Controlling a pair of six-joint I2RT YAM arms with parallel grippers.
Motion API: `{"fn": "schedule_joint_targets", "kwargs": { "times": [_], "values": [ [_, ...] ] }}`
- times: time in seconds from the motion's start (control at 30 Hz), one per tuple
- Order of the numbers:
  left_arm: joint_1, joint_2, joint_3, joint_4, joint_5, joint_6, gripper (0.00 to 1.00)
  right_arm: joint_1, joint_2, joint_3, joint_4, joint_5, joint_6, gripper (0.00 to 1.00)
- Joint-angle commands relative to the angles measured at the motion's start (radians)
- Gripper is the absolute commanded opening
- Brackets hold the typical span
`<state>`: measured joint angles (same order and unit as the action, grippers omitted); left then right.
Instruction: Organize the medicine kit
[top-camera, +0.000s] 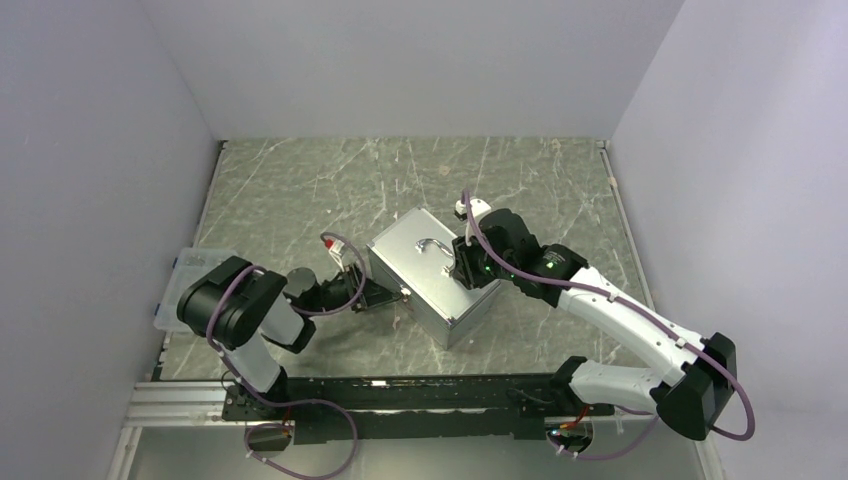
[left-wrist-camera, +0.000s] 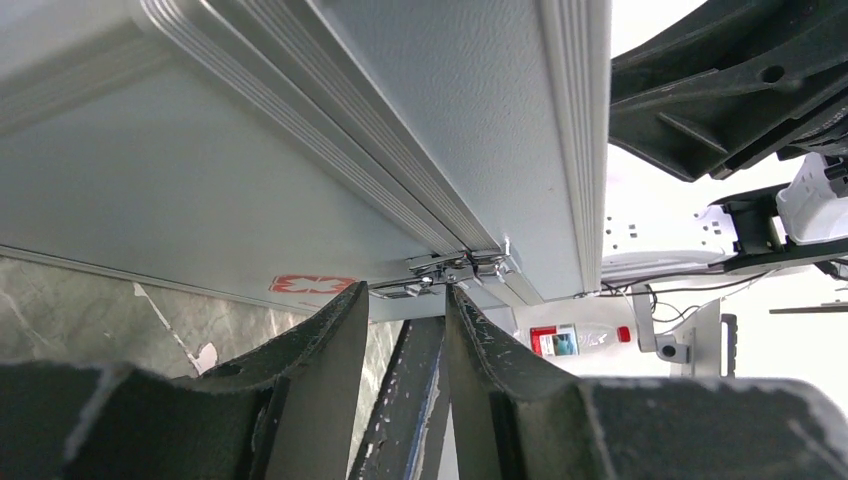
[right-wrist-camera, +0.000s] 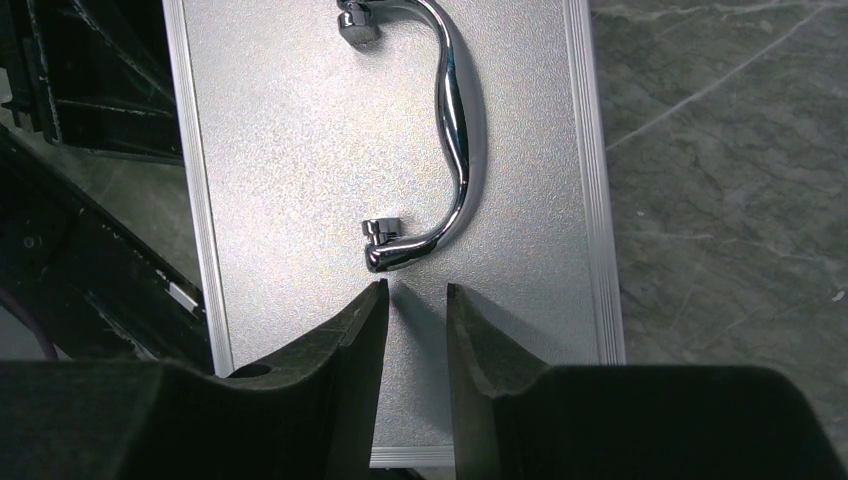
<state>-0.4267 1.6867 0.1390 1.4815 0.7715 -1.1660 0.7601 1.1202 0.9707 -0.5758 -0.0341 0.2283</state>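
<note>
Opening seems the step in hand: the medicine kit (top-camera: 430, 275) sits closed on the tabletop (top-camera: 300, 180), the left gripper (left-wrist-camera: 405, 295), jaws parted and empty, at its front latch (left-wrist-camera: 455, 267), the right gripper (right-wrist-camera: 415, 292) likewise over the lid, so the latch needs flipping next.

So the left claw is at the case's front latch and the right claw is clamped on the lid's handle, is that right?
Not quite. The right gripper holds nothing: the right wrist view shows its fingers apart over the lid, just short of the handle. The left gripper is at the medicine kit's front latch.
</note>
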Motion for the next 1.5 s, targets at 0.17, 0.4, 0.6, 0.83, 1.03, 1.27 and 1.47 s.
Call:
{"fn": "schedule_joint_targets", "kwargs": {
  "times": [0.17, 0.4, 0.6, 0.83, 1.03, 1.27, 1.47],
  "values": [
    [0.026, 0.019, 0.044, 0.187, 0.087, 0.045, 0.40, 0.004, 0.029, 0.038, -0.040, 0.004, 0.006, 0.32],
    [0.026, 0.024, 0.053, 0.187, 0.121, 0.063, 0.38, 0.010, 0.035, 0.053, -0.054, 0.012, 0.009, 0.32],
    [0.028, 0.002, 0.001, 0.187, 0.120, 0.064, 0.29, 0.013, 0.030, 0.044, -0.048, 0.016, 0.011, 0.32],
    [0.038, -0.035, -0.037, 0.186, 0.112, 0.036, 0.64, 0.012, 0.026, 0.037, -0.040, 0.011, 0.004, 0.33],
    [0.049, -0.019, -0.028, 0.187, 0.120, 0.036, 0.97, 0.013, 0.020, 0.025, -0.027, 0.004, 0.000, 0.33],
    [0.049, 0.005, 0.055, 0.187, 0.128, 0.027, 0.99, 0.014, 0.003, 0.014, -0.035, 0.007, 0.002, 0.34],
    [0.049, 0.045, 0.120, 0.187, 0.150, 0.007, 0.99, 0.015, -0.003, 0.011, -0.036, 0.008, 0.004, 0.34]
  ]
}}
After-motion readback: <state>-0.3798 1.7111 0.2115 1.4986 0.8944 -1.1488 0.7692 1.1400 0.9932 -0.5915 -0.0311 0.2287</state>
